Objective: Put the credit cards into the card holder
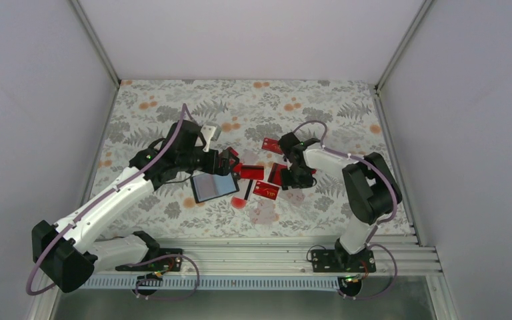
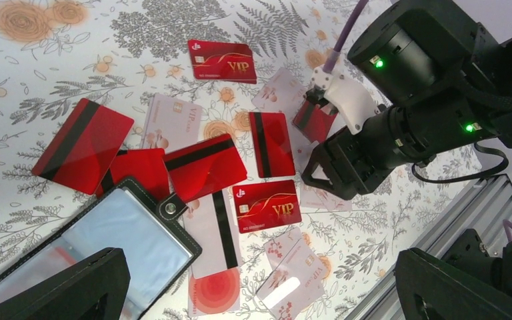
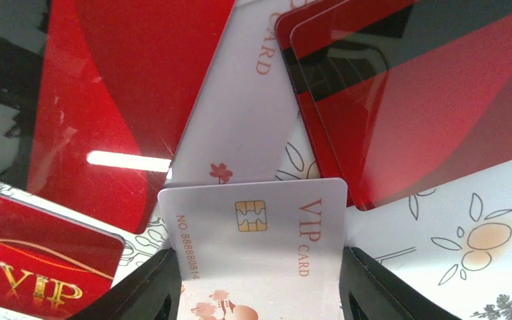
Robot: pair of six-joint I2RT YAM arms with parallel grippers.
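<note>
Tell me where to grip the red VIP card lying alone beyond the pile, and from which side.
Grip the red VIP card across its two long edges, coming straight down from above. It lies flat on the table, no card overlapping it, so both edges look free and the narrower span probably suits a pincer.

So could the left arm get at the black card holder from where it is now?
Probably yes. The left gripper hangs wide open close to the card holder, which lies open face up, with nothing on top of it or in between.
</note>
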